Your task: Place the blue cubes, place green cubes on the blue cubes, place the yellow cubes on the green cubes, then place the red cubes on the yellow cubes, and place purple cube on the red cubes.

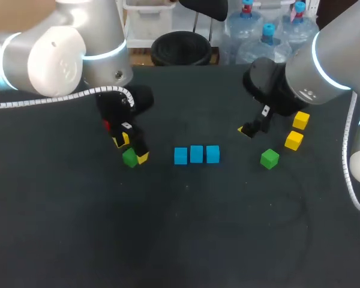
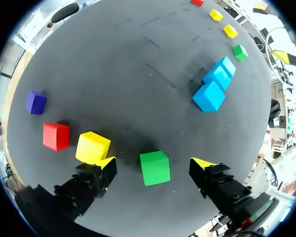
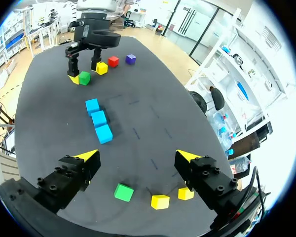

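Observation:
Three blue cubes (image 1: 196, 154) stand in a row at mid-table. My left gripper (image 1: 132, 150) is down at the table, open, straddling a green cube (image 2: 155, 168) with a gap on each side. A yellow cube (image 2: 92, 147) lies just beside one finger, with a red cube (image 2: 56, 136) and a purple cube (image 2: 36, 102) beyond it. My right gripper (image 1: 249, 129) hangs open and empty above the table, right of the blue row (image 3: 98, 118). Below it lie a second green cube (image 3: 124, 192) and two yellow cubes (image 3: 160, 201).
The second green cube (image 1: 269, 158) and the two yellow cubes (image 1: 294, 140) sit at the right, near my right arm. Another red cube (image 2: 197, 2) lies past them. The front half of the dark table (image 1: 186, 240) is bare.

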Motion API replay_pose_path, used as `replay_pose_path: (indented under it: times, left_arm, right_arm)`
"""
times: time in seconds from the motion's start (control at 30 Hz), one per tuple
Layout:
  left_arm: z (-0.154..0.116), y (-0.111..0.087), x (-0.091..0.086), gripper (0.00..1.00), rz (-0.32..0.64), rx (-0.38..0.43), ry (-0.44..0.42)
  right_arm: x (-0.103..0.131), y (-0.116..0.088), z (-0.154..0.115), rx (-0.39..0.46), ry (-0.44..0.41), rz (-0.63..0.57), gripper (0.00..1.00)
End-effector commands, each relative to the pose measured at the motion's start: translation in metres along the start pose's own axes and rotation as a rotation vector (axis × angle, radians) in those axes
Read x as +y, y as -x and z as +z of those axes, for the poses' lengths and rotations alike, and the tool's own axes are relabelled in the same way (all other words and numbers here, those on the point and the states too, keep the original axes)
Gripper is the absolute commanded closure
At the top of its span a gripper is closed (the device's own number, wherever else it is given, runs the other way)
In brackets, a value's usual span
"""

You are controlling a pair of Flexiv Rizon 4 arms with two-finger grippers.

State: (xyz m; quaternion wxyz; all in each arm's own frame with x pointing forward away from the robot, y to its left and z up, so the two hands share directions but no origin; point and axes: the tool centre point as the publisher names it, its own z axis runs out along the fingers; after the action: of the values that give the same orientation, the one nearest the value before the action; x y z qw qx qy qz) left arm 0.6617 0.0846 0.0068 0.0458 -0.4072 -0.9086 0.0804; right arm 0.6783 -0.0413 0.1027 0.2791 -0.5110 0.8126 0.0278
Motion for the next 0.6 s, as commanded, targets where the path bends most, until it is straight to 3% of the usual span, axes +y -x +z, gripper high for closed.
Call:
replay_pose_path:
  times: [0.03, 0.1, 0.13, 0.17, 0.27, 0.37, 0.4, 0.6]
  left_arm:
    - [0.0005, -0.0018, -0.0009, 0.12, -0.003, 0.0, 0.001]
    - [0.0006, -0.0022, -0.0009, 0.22, -0.004, 0.001, 0.001]
    - [0.0007, -0.0024, -0.001, 0.33, -0.004, 0.002, 0.0]
    - [0.0008, -0.0026, -0.001, 0.51, -0.004, 0.003, -0.002]
    - [0.001, -0.0027, -0.0009, 0.66, -0.001, 0.004, -0.01]
    - [0.0012, -0.0029, -0.0009, 0.96, -0.002, 0.003, -0.017]
    - [0.0012, -0.003, -0.001, 1.0, -0.002, 0.005, -0.016]
    - [0.0009, -0.0029, -0.0015, 1.0, 0.001, 0.011, -0.009]
  right_arm:
    - [0.0025, -0.0014, -0.0008, -0.002, -0.012, 0.002, 0.0]
    - [0.0025, -0.0014, -0.0008, -0.002, -0.012, 0.002, 0.0]
    - [0.0025, -0.0014, -0.0008, -0.002, -0.012, 0.002, 0.0]
    - [0.0025, -0.0014, -0.0008, -0.002, -0.012, 0.002, 0.0]
    - [0.0025, -0.0014, -0.0008, -0.002, -0.012, 0.002, 0.0]
    - [0.0025, -0.0014, -0.0008, -0.002, -0.012, 0.002, 0.0]
    - [0.0025, -0.0014, -0.0008, -0.002, -0.012, 0.002, 0.0]
    - [0.0025, -0.0014, -0.0008, -0.002, -0.012, 0.002, 0.0]
